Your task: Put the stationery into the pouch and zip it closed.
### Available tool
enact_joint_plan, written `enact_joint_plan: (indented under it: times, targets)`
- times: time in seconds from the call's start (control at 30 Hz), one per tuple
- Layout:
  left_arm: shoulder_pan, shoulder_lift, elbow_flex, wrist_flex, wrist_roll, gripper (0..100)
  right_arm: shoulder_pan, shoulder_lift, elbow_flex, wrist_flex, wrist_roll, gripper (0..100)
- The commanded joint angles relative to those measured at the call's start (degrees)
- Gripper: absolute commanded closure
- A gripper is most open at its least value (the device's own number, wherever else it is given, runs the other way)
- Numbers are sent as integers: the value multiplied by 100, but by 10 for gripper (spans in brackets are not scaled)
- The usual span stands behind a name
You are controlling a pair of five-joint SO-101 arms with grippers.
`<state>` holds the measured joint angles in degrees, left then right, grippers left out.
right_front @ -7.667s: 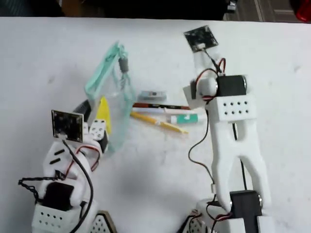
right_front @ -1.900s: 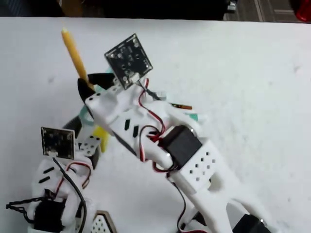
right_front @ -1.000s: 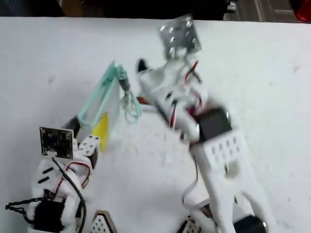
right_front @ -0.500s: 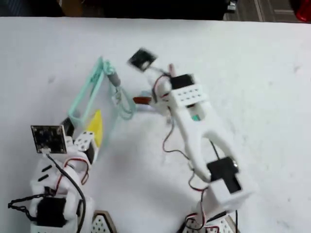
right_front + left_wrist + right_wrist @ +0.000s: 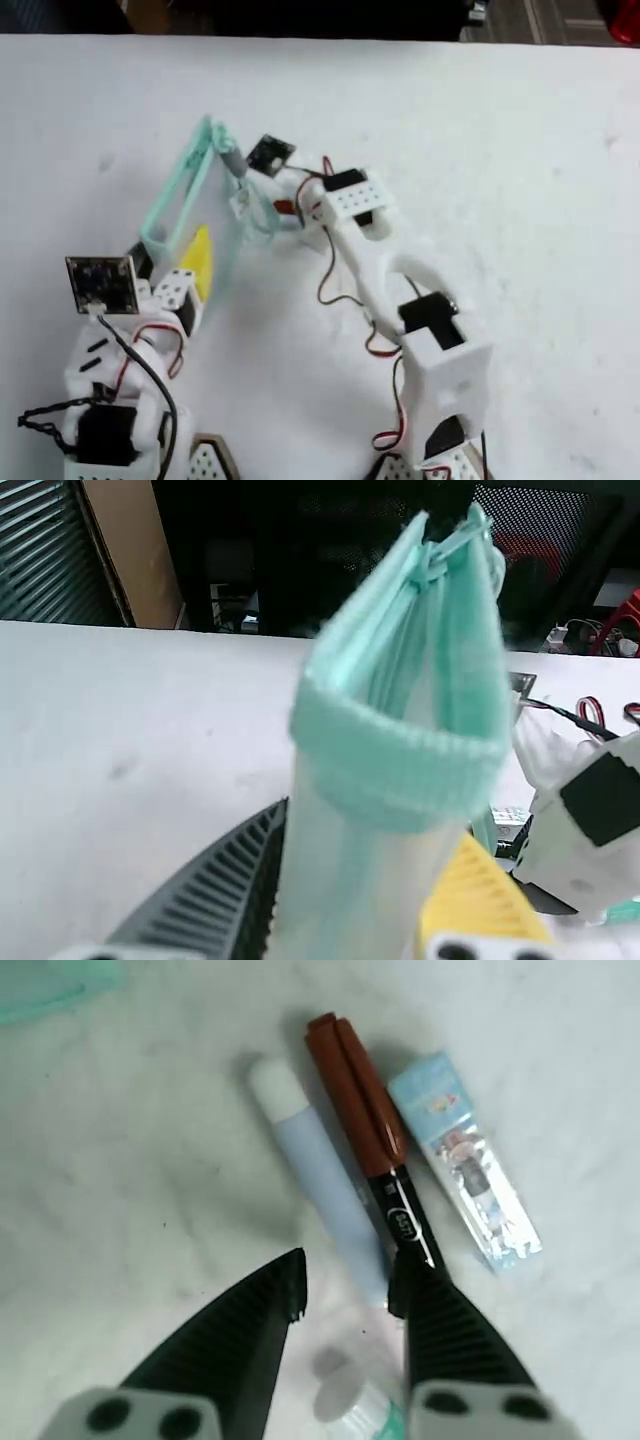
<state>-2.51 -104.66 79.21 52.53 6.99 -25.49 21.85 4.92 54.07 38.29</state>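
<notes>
My left gripper (image 5: pixel 185 272) is shut on the lower end of the pouch (image 5: pixel 190 195), a clear pouch with teal mesh edging. The pouch (image 5: pixel 400 750) stands up between my left gripper's (image 5: pixel 350 890) grey and yellow fingers, mouth upward. My right gripper (image 5: pixel 345 1275) hangs open just above the stationery beside the pouch, its black fingers straddling a pale blue stick (image 5: pixel 325 1190). A brown-capped pen (image 5: pixel 365 1130) and a small packaged eraser (image 5: pixel 465 1175) lie alongside. From above, the right gripper (image 5: pixel 285 208) sits over the brown pen (image 5: pixel 284 207).
A white and green tube end (image 5: pixel 355 1405) lies under the right gripper's palm. A corner of the pouch (image 5: pixel 50 980) shows close to the stationery. The white table (image 5: pixel 520 150) stretches open to the right and far side. The right arm's body (image 5: pixel 440 360) crosses the table's middle front.
The right arm carried a yellow pencil over the pouch, swung back without it, and has dropped low over the remaining stationery. The left gripper kept its hold on the pouch.
</notes>
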Motion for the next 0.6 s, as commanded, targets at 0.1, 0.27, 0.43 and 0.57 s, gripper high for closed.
enact_joint_plan:
  times: [0.1,0.27,0.43,0.57]
  targets:
    - [-57,48,-18,-141,44,801,127,-13,-176,-163,105,875]
    - [-57,48,-18,-141,53,801,286,479,-211,-119,791,875]
    - [-57,48,-18,-141,53,801,312,426,-273,31,870,885]
    - [-57,48,-18,-141,53,801,391,444,-273,13,870,984]
